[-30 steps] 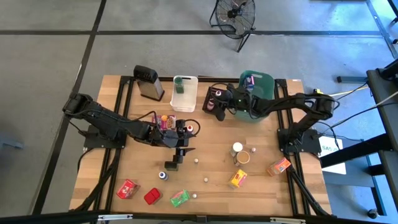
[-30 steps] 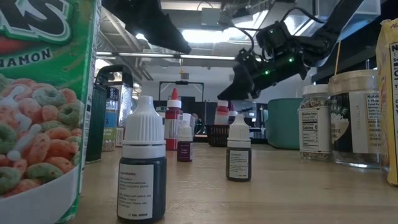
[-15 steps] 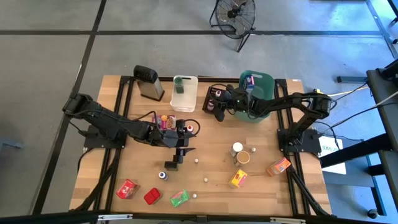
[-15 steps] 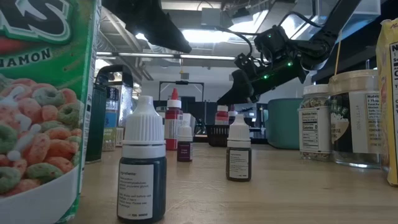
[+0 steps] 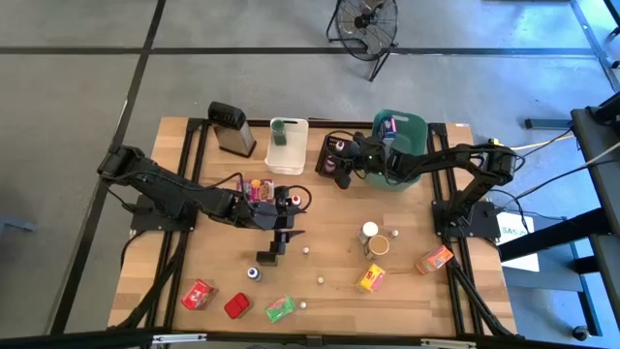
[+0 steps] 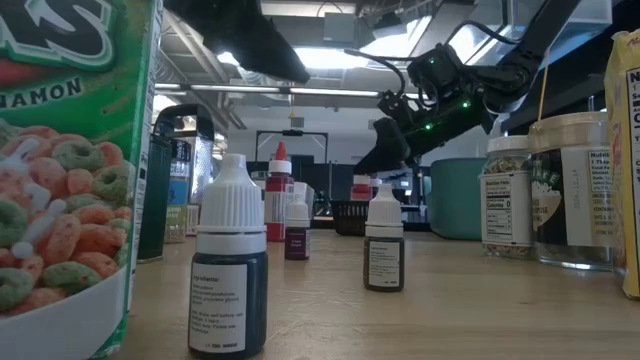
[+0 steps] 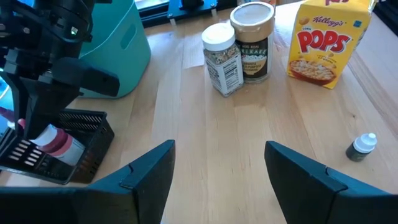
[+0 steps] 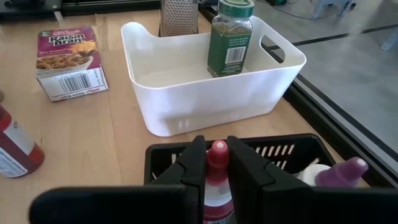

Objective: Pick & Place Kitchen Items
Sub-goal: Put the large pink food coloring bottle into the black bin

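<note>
R claw point(image 8: 217, 163) pinching red-cap bottle point(image 8: 217, 180) | lower over black bin point(image 8: 298, 149) | L claw point(image 7: 217, 165) spread

A jar point(image 8: 231, 37) stood inside the open bin point(image 8: 186, 99), with the grater point(image 8: 180, 15) behind it. A slotted basket point(image 8: 292, 152) sat just before the bin, a cereal box point(image 8: 64, 62) beside it on the desk point(image 8: 112, 149).

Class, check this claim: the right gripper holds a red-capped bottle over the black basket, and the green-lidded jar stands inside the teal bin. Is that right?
Not quite. The green-lidded jar stands inside the white bin, not the teal bin; the right wrist view shows it. The rest holds: the right gripper is shut on the red-capped bottle over the black basket.
</note>
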Robot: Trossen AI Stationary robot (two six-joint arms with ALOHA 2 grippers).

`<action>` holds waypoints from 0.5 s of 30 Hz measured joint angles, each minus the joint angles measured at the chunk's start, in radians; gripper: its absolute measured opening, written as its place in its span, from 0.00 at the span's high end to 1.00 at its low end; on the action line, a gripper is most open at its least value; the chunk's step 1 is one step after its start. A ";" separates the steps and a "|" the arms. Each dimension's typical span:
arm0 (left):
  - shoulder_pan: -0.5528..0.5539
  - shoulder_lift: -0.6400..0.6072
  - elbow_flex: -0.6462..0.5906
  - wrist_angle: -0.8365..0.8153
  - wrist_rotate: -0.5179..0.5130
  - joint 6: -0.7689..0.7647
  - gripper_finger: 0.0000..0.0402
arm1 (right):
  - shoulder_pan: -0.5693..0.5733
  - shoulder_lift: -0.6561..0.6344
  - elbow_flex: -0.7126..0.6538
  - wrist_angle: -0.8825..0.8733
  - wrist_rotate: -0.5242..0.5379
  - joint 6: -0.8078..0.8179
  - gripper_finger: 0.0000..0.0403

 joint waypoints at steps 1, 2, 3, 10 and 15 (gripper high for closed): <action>0.000 0.000 0.000 0.003 0.000 0.005 0.40 | 0.000 0.000 0.000 -0.005 0.007 0.000 0.89; 0.000 0.000 0.000 0.006 0.000 0.010 0.40 | 0.000 -0.001 0.000 -0.009 0.011 0.000 0.89; 0.000 0.000 0.000 0.007 0.000 0.012 0.40 | 0.000 -0.001 0.001 -0.010 0.013 0.000 0.89; 0.000 0.000 0.000 0.011 0.000 0.012 0.39 | 0.000 -0.001 0.001 -0.015 0.010 0.000 0.89; 0.000 0.000 0.000 0.011 0.000 0.012 0.40 | 0.000 -0.001 0.001 -0.017 0.008 0.000 0.89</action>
